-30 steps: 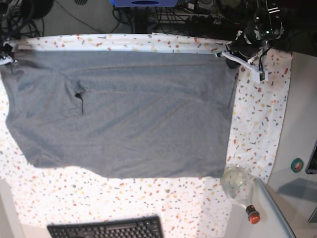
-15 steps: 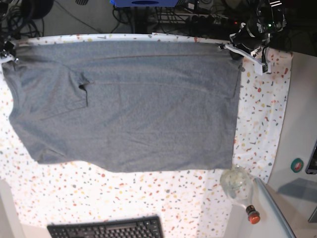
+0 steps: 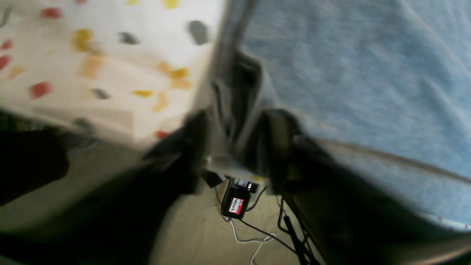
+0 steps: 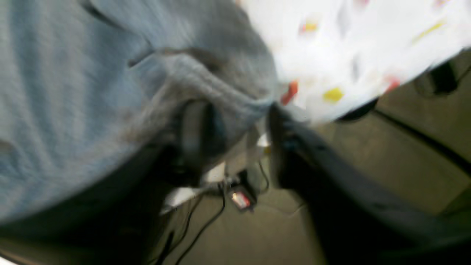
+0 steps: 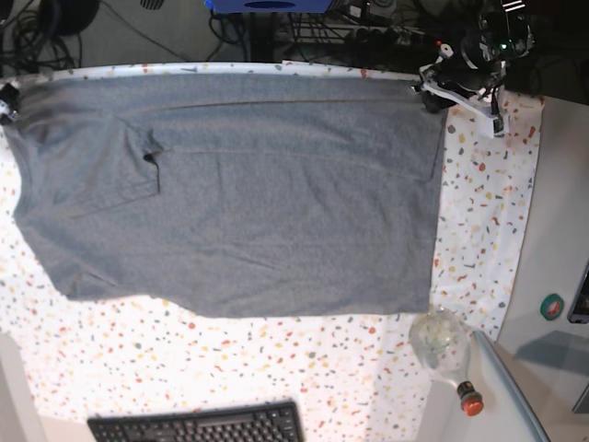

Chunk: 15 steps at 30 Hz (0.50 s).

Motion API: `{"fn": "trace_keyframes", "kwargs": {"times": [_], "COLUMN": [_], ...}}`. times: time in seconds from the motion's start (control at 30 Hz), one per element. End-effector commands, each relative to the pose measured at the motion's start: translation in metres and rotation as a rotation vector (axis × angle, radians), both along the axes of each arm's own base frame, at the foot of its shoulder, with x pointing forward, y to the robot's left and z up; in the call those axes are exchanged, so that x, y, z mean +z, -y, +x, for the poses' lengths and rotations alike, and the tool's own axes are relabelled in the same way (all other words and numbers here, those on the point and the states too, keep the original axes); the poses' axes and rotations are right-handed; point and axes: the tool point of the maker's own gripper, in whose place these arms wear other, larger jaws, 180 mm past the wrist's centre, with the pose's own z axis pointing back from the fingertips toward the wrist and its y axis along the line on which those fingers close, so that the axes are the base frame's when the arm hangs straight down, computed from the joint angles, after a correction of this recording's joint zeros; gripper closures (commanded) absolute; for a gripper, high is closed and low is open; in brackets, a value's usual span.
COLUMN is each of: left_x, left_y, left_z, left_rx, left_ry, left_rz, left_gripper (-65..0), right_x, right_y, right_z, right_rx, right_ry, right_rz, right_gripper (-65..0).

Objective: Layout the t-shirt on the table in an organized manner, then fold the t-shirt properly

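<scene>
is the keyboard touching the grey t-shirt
No, the keyboard lies apart from the t-shirt, with a strip of speckled table between them.

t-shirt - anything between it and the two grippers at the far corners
Nothing visible. The t-shirt lies spread on the table, and its far corners sit right between the parted jaws of the left gripper and the right gripper, with nothing else in between.

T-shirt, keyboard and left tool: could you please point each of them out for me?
t-shirt (image 5: 276, 193), base view, middle of the grey cloth.
keyboard (image 5: 198, 425), base view, its black keys.
left tool (image 3: 232, 147), left wrist view, between its fingertips.
</scene>
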Motion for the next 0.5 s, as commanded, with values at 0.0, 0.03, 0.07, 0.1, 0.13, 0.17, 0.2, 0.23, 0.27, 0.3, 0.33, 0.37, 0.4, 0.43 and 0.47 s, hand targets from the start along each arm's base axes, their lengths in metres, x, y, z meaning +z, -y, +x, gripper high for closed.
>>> {"fn": "trace_keyframes", "kwargs": {"times": [0.0,0.03,0.07,0.1,0.13,0.17,0.2,0.23,0.27,0.3,0.33,0.37,0.4,0.43,0.47], "left_x": [0.009,0.011,0.015,0.022,0.029,0.035,0.043,0.051,0.058,0.063,0.066,0.069,0.071,0.073,0.075], "left_y": [-0.011,-0.017,-0.027,-0.037,-0.046,-0.053,-0.064,-0.074,-0.083,-0.090,-0.095,-0.101,-0.106,-0.111,-0.114], "left_z": [0.005,0.003,0.002,0.006,0.007,0.007,0.007,0.006,0.005,0.003,0.002,0.000,-0.002,-0.004,-0.004], "left_rx": [0.021,0.049,0.075,0.103,0.127,0.148,0.175,0.196,0.214,0.230,0.243,0.256,0.267,0.280,0.291], "left_ry": [0.035,0.039,0.048,0.071,0.091,0.105,0.123,0.138,0.152,0.160,0.167,0.169,0.171,0.172,0.178], "left_rz": [0.025,0.031,0.046,0.063,0.080,0.094,0.115,0.137,0.156,0.172,0.183,0.193,0.203,0.210,0.216], "left_gripper": [-38.0,-41.6,-43.6,-44.6,-44.9,-44.9,-44.9,-44.9,-44.9,-44.9,-44.9,-44.9,-44.8,-44.8,-44.8], "right_x": [0.014,0.014,0.016,0.016,0.017,0.018,0.018,0.020,0.022,0.021,0.023,0.028,0.032,0.037,0.040], "right_y": [0.011,0.010,0.010,0.009,0.009,0.010,0.010,0.016,0.021,0.023,0.027,0.032,0.036,0.038,0.040], "right_z": [0.005,0.003,0.004,0.004,0.005,0.005,0.005,0.000,-0.005,-0.011,-0.014,-0.016,-0.017,-0.017,-0.015], "right_rx": [0.003,0.002,0.006,0.008,0.009,0.005,0.002,-0.021,-0.055,-0.091,-0.121,-0.147,-0.163,-0.168,-0.165], "right_ry": [0.027,0.018,0.015,0.013,0.015,0.017,0.017,0.016,0.019,0.018,0.023,0.032,0.042,0.051,0.057], "right_rz": [-0.043,-0.038,-0.039,-0.035,-0.037,-0.039,-0.039,-0.043,-0.046,-0.040,-0.041,-0.054,-0.068,-0.079,-0.089], "right_gripper": [-39.2,-42.6,-44.1,-44.6,-44.6,-44.6,-44.6,-44.6,-44.6,-44.6,-44.6,-44.6,-44.6,-44.6,-44.6]}}
